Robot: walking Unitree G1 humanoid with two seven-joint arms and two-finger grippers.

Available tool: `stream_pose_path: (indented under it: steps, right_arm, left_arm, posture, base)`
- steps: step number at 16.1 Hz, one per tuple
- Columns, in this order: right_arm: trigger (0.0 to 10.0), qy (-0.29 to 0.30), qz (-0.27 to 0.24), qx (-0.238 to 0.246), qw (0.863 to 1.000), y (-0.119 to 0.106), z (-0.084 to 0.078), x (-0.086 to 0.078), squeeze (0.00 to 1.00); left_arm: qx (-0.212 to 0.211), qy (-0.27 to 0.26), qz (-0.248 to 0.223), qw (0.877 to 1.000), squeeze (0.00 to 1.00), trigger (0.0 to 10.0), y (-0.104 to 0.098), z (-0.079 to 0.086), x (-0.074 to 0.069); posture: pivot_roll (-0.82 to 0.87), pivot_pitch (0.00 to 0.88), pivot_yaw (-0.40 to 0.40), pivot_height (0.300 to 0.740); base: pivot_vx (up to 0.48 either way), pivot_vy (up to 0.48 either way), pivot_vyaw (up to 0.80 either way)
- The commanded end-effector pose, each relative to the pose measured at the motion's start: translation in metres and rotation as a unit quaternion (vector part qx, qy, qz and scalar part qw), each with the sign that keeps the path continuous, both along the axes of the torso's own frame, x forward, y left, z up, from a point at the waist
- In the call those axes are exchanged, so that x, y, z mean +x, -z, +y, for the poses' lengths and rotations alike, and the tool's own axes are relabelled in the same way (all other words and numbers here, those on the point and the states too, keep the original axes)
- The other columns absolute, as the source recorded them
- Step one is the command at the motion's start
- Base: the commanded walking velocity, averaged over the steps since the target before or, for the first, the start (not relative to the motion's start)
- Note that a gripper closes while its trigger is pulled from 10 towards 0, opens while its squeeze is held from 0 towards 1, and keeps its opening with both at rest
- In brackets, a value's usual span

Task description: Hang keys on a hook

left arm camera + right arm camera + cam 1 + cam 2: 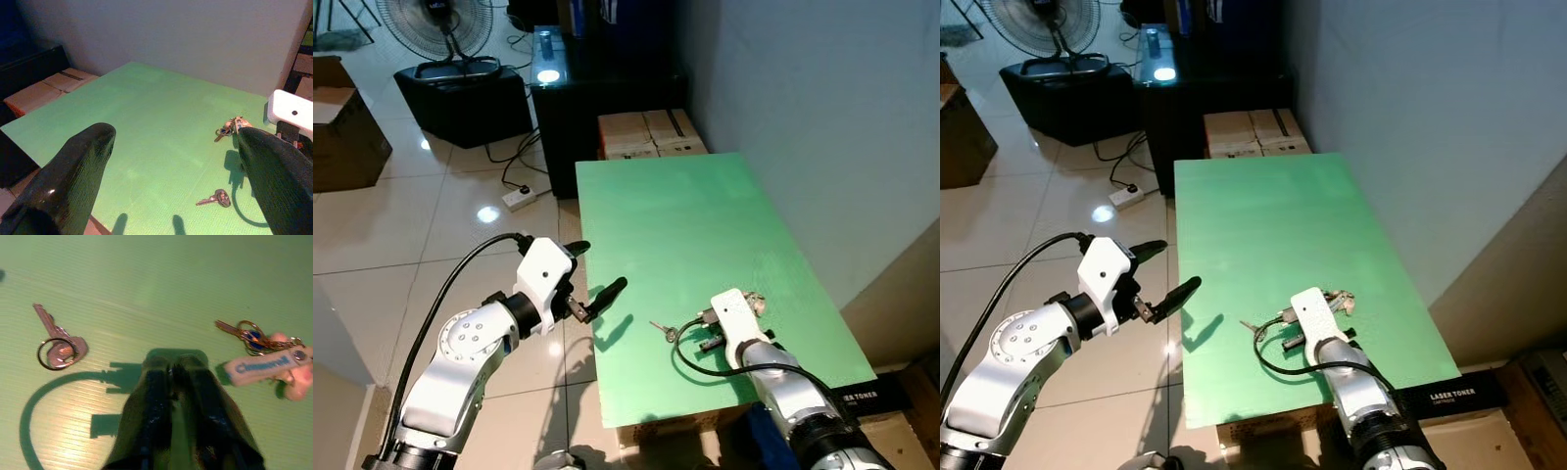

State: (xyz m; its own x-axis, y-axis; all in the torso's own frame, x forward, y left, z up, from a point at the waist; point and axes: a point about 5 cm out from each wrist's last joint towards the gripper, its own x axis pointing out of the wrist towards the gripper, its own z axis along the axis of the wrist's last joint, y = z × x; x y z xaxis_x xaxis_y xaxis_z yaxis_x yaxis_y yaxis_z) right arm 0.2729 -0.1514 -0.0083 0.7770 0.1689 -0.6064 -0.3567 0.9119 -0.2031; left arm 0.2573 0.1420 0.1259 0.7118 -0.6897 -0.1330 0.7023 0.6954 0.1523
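The flat green rectangular tabletop (705, 245) is viewed from above and forward-down by both head cameras, while it is seen low from its left edge by the left wrist camera and closely from above by the right.

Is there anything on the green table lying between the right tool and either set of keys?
Nothing visible does. The right tool hangs over bare green table, fingers together, with the single key to one side and the tagged key bunch to the other, both uncovered.
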Motion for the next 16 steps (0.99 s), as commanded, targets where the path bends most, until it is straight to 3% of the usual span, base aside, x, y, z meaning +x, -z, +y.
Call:
stream_pose_path:
  steps: [1,5,7,8,11,14,16]
  right_arm:
    - [10.0,0.006,-0.009,-0.001,1.000,0.000,-0.002,0.003,1.00]
    - [10.0,0.014,-0.015,0.004,1.000,0.003,-0.004,0.003,1.00]
    - [10.0,0.023,-0.073,0.061,0.995,-0.009,-0.002,0.009,1.00]
    - [10.0,0.009,-0.077,0.075,0.994,-0.011,0.000,0.009,1.00]
    - [10.0,-0.060,-0.078,0.087,0.991,-0.015,0.000,0.002,1.00]
    - [10.0,-0.088,-0.061,0.120,0.987,-0.020,-0.014,0.001,1.00]
    - [10.0,-0.109,-0.033,0.099,0.989,-0.023,-0.026,0.006,1.00]
  left_arm:
    - [0.007,0.006,-0.010,1.000,0.00,10.0,-0.004,-0.003,-0.001]
    - [0.013,0.004,-0.015,1.000,0.00,10.0,-0.006,-0.001,0.002]
    - [0.014,0.006,-0.019,1.000,0.00,10.0,-0.007,-0.002,0.003]
    - [0.015,0.006,-0.019,1.000,0.00,10.0,-0.007,-0.002,0.003]
    - [0.015,0.004,-0.021,1.000,0.00,10.0,-0.008,0.000,0.005]
    - [0.017,0.006,-0.022,1.000,0.00,10.0,-0.010,0.001,0.006]
    - [0.018,0.010,-0.019,1.000,0.00,10.0,-0.010,0.003,0.004]
  posture:
    - [-0.02,0.084,0.030,0.740]
    - [-0.02,0.077,0.041,0.740]
    - [-0.02,0.072,0.041,0.740]
    - [-0.03,0.072,0.041,0.740]
    - [-0.03,0.073,0.047,0.740]
    - [-0.02,0.082,0.054,0.740]
    - [-0.02,0.072,0.062,0.740]
  base:
    - [0.000,0.000,0.00]
    - [0.000,0.000,0.00]
    - [0.000,0.000,0.00]
    - [0.000,0.000,0.00]
    - [0.000,0.000,0.00]
    - [0.000,0.000,0.00]
    - [0.000,0.000,0.00]
